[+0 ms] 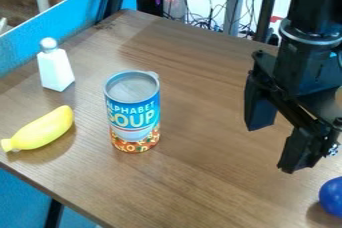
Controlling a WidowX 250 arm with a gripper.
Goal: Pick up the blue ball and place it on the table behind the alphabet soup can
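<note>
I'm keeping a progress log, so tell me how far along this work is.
Nothing looks done yet. Nothing is in hand: the black two-finger gripper hangs with its jaws open. Left ungrasped on the brown wooden table are the curved yellow banana, the tapered white bottle, the cylindrical blue-labelled metal soup can and the round blue ball.

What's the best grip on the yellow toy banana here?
Probably from straight above, pinching the yellow toy banana across its thick middle, with the black two-finger tool straddling its long sides. It lies lengthwise on the table, narrowing towards its stem end, and the upright blue-and-orange soup can stands apart, seemingly leaving room.
</note>
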